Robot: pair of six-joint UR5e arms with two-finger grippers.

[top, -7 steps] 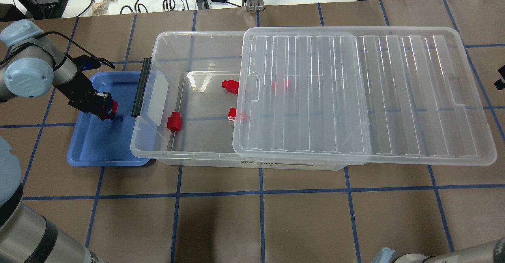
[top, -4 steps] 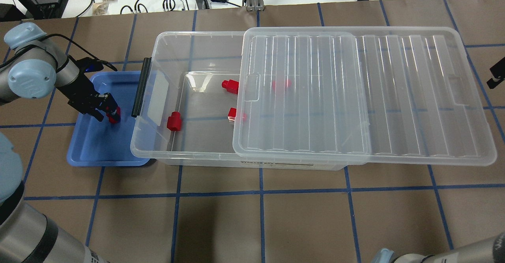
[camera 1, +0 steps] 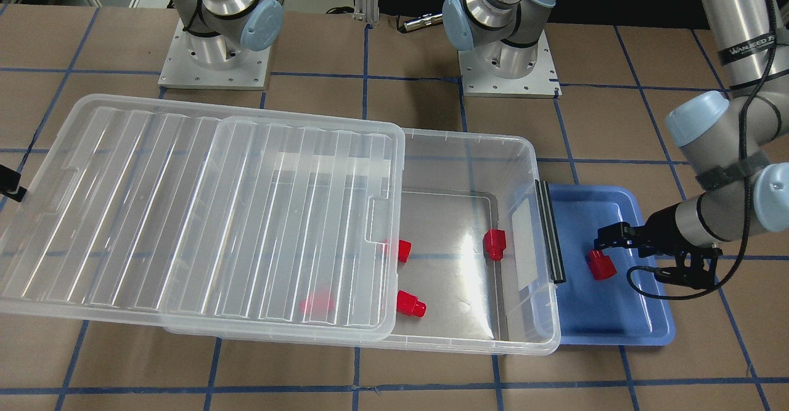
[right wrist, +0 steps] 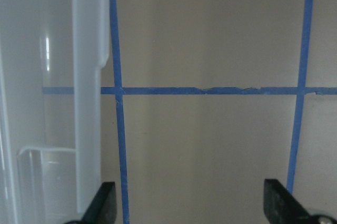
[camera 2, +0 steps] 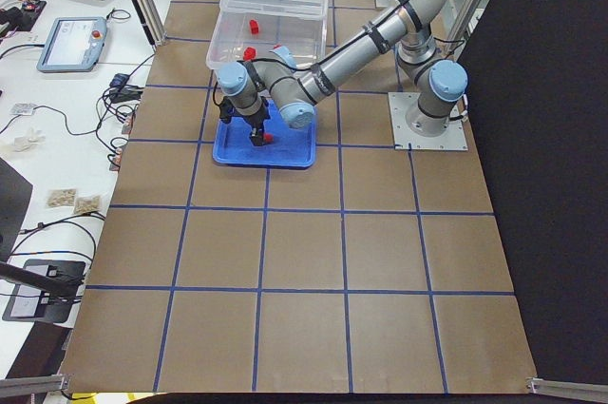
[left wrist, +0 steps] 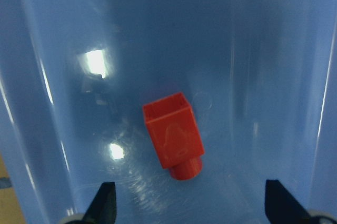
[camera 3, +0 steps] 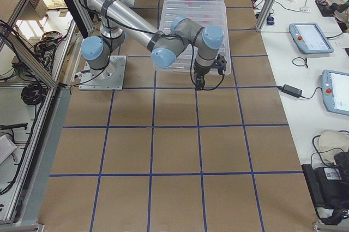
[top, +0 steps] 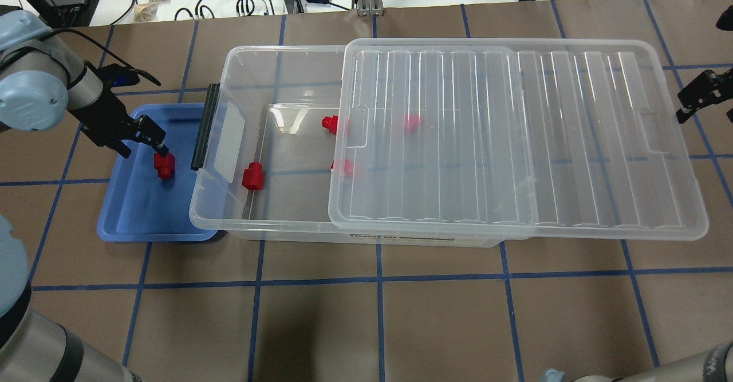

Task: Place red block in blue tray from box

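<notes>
One red block (top: 164,165) lies on its side in the blue tray (top: 134,213), also in the front view (camera 1: 601,265) and the left wrist view (left wrist: 172,135). My left gripper (top: 150,141) hangs open just above it, holding nothing. Several more red blocks sit in the clear box (top: 229,67): one in the open (top: 252,176), the others at or under the lid's edge (top: 343,167). My right gripper (top: 696,93) is open and empty beside the lid's right end; its wrist view (right wrist: 192,205) shows the lid's edge and bare table.
The ribbed clear lid (top: 515,136) covers the box's right part and overhangs it to the right. A black bar (top: 205,124) on the box's left end faces the tray. Cables and small devices lie beyond the table's far edge.
My left gripper has opened, let the red block go into the blue tray and drawn back from it. The lid has slid slightly left. My right gripper has moved in toward the lid's right end.
</notes>
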